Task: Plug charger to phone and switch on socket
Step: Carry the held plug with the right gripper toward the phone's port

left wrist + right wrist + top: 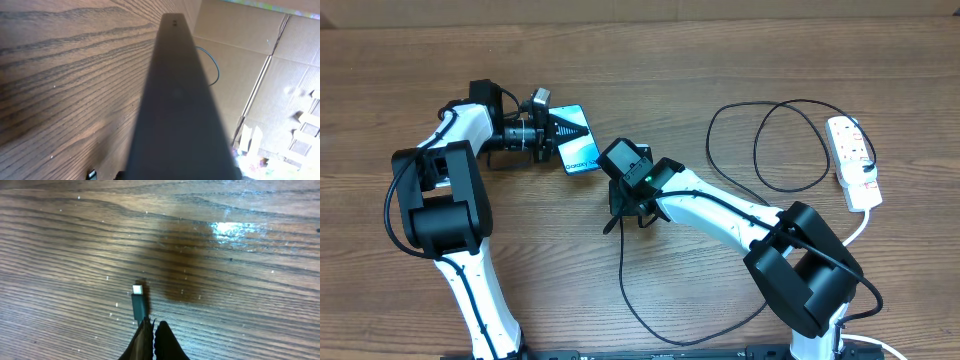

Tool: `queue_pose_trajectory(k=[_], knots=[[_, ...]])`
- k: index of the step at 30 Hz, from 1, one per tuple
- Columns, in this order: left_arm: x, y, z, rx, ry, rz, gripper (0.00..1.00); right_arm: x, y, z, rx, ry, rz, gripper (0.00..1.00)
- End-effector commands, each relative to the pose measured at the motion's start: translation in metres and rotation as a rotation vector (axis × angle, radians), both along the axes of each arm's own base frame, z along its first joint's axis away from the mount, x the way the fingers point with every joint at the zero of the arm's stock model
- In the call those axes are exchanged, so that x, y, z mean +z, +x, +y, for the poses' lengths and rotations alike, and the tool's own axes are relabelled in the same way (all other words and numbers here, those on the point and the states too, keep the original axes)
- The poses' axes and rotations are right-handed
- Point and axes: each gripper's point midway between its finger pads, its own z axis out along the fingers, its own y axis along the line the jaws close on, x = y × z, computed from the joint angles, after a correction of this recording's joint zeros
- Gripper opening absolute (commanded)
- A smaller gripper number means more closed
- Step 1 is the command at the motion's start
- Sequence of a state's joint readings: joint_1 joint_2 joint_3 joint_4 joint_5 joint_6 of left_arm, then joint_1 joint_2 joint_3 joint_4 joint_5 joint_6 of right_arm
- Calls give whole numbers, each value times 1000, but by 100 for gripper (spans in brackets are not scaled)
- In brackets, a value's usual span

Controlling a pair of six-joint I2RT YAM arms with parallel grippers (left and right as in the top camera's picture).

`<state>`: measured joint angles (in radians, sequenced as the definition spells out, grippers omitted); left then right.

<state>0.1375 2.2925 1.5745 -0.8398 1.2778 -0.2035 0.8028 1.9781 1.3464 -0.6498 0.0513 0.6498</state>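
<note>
In the overhead view the phone (pixel 582 152), its screen lit light blue, lies tilted at the table's upper middle. My left gripper (pixel 563 128) is shut on its left long side. The left wrist view shows it edge-on as a long dark bar (pixel 175 100) that hides the fingers. My right gripper (pixel 618 212) (pixel 154 326) sits just right of and below the phone. It is shut on the charger's black cable (pixel 623 275), and the small plug tip (pixel 138 301) sticks out past the fingertips just above the wood. The white socket strip (pixel 852 150) lies at the far right, with the cable's loops (pixel 760 140) beside it.
The charger cable sweeps down towards the front edge and back up under the right arm. The strip's thick white cord (pixel 865 225) runs down the right side. Cardboard (pixel 250 75) stands beyond the table's far edge.
</note>
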Motion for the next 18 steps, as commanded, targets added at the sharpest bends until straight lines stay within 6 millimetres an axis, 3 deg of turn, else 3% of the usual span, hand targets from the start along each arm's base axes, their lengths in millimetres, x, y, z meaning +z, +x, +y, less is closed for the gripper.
queue_pose_trajectory(k=[1, 9, 14, 18], knots=[[17, 2, -1, 1, -23, -32, 4, 21, 1, 15, 49, 30, -65, 4], [17, 2, -1, 1, -23, -31, 4, 8, -1, 13, 52, -39, -89, 4], [17, 2, -1, 1, -23, -31, 4, -12, -3, 9, 52, -74, -59, 20], [17, 2, -1, 1, -23, -32, 4, -14, 3, 10, 44, -72, -73, 20]])
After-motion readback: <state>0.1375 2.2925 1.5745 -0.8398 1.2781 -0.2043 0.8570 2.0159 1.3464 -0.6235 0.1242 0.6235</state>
